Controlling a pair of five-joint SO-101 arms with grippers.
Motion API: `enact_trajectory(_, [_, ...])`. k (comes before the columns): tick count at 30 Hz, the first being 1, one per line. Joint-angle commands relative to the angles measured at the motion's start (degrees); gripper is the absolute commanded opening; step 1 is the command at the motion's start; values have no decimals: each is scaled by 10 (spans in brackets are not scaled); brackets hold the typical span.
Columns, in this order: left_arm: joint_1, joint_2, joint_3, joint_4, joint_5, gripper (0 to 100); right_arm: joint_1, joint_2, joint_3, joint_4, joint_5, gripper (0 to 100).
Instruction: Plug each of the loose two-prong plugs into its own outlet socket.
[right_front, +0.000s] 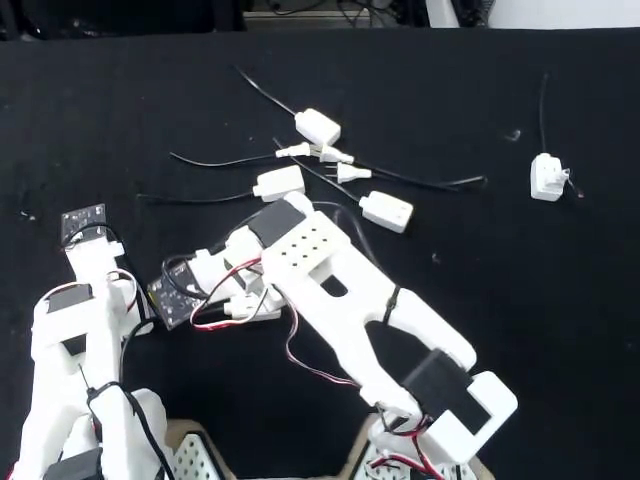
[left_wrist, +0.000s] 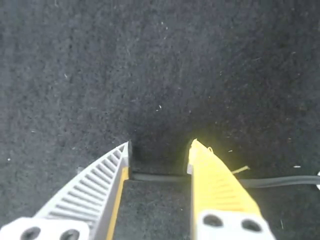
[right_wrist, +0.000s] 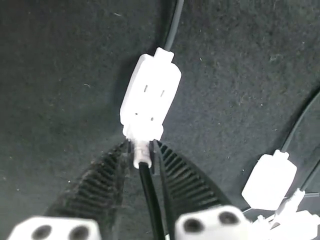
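A white outlet socket (right_wrist: 150, 95) lies on the black mat with a white two-prong plug (right_wrist: 141, 150) seated in its near end. My right gripper (right_wrist: 142, 152) is shut on that plug, and the plug's black cable runs back between the fingers. In the high view this socket (right_front: 280, 183) sits under the right gripper. Four more sockets (right_front: 318, 127), (right_front: 386, 211), (right_front: 547, 177) and loose plugs (right_front: 295, 150), (right_front: 352, 172) lie farther out. My left gripper (left_wrist: 160, 147) is open just above the mat, with a black cable (left_wrist: 280, 181) crossing between its fingers.
Black cables trail across the middle of the mat (right_front: 200, 90) from the sockets and plugs. Another socket (right_wrist: 270, 180) and plugs (right_wrist: 285, 215) lie close beside my right gripper. The left arm (right_front: 85, 290) stands at the near left.
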Motion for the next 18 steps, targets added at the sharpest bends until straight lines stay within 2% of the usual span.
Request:
enact_trajectory(1, [-7, -14, -6, -6, 1, 199, -8, -28, -17, -4, -11, 11])
enact_trajectory(9, [-7, -14, -6, -6, 1, 199, -4, -8, 28, -42, -14, 11])
enact_trajectory(14, [-7, -14, -6, -6, 0, 199, -7, -5, 32, -70, -54, 11])
enact_trajectory(18, [-8, -14, -6, -6, 0, 199, -4, -7, 40, -69, -56, 11])
